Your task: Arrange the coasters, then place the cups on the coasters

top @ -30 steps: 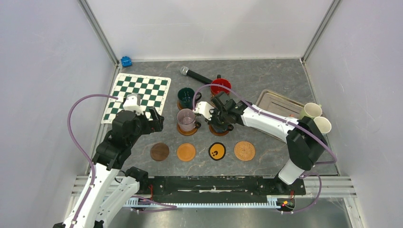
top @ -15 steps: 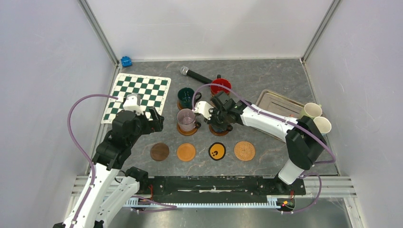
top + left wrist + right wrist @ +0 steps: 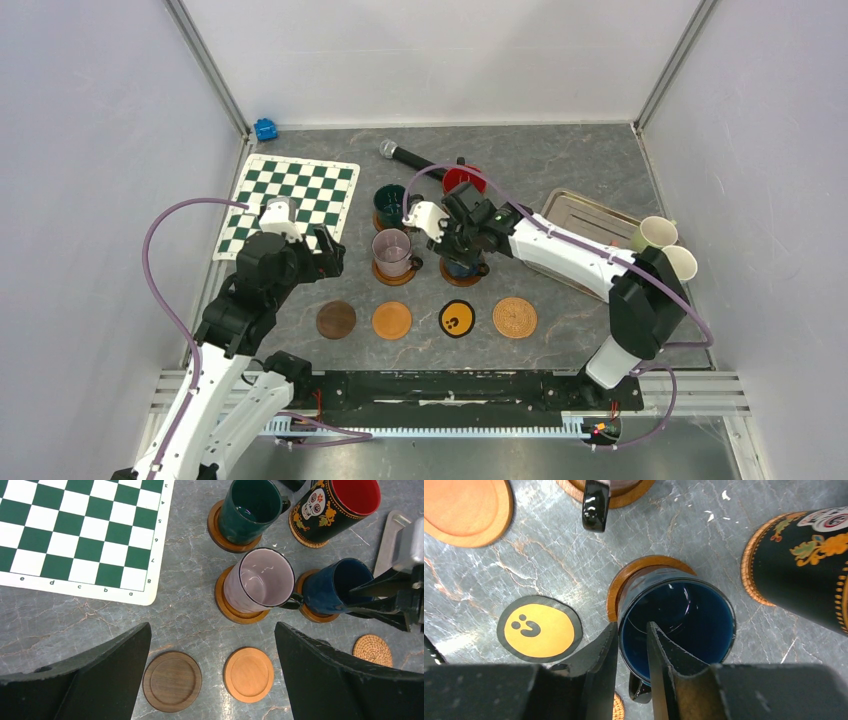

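The dark blue cup (image 3: 674,620) stands upright on a brown wooden coaster (image 3: 624,577). My right gripper (image 3: 631,627) straddles its near rim, one finger outside and one inside, parted with a gap on each side of the wall. Pale purple cup (image 3: 391,252), dark green cup (image 3: 392,205) and red-inside cup (image 3: 463,180) each sit on a coaster. In the front row lie bare coasters: dark brown (image 3: 336,320), orange (image 3: 391,320), yellow with black rim (image 3: 457,319), woven (image 3: 515,317). My left gripper (image 3: 212,630) hovers wide open by the chequered mat's front right corner.
A green-and-white chequered mat (image 3: 290,195) lies at back left, a black microphone (image 3: 410,157) behind the cups. A metal tray (image 3: 585,215) sits at right, with two pale cups (image 3: 655,233) lying beside the right arm. A small blue object (image 3: 265,129) is in the back corner.
My right gripper's jaws have parted off the dark blue cup's rim and the wrist has shifted slightly back. The left arm has not moved.
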Controlling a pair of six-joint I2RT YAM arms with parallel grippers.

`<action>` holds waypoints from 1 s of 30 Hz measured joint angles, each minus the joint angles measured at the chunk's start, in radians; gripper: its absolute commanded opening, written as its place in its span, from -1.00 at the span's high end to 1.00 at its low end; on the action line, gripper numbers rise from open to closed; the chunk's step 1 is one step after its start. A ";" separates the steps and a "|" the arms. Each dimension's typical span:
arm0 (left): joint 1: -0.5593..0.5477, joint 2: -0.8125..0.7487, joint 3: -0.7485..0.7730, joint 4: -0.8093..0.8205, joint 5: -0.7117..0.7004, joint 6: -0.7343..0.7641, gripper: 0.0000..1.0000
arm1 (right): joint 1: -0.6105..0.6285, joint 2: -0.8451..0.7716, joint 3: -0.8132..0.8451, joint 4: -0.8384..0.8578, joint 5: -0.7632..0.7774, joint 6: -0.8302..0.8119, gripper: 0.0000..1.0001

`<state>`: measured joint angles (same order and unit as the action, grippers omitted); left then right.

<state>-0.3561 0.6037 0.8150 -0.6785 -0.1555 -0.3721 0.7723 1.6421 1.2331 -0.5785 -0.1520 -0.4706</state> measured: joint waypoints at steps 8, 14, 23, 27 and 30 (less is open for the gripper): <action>0.000 -0.005 -0.001 0.000 0.003 0.000 -0.99 | -0.002 -0.020 0.116 -0.072 0.049 0.118 0.42; 0.000 -0.007 -0.001 0.000 0.018 0.000 -0.99 | -0.048 -0.069 0.155 -0.090 0.153 0.283 0.42; -0.001 -0.006 -0.003 0.000 0.036 0.000 -0.99 | -0.246 -0.197 0.042 -0.098 0.401 0.542 0.49; -0.007 -0.006 -0.003 0.000 0.039 0.000 -0.99 | -0.290 -0.266 -0.043 -0.105 0.509 0.620 0.48; -0.011 -0.007 -0.004 0.000 0.045 0.000 -0.99 | -0.314 -0.321 -0.103 -0.106 0.570 0.676 0.48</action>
<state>-0.3668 0.5964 0.8112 -0.6781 -0.1108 -0.3721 0.4587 1.3212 1.1297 -0.6849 0.4183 0.2054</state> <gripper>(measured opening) 0.994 0.259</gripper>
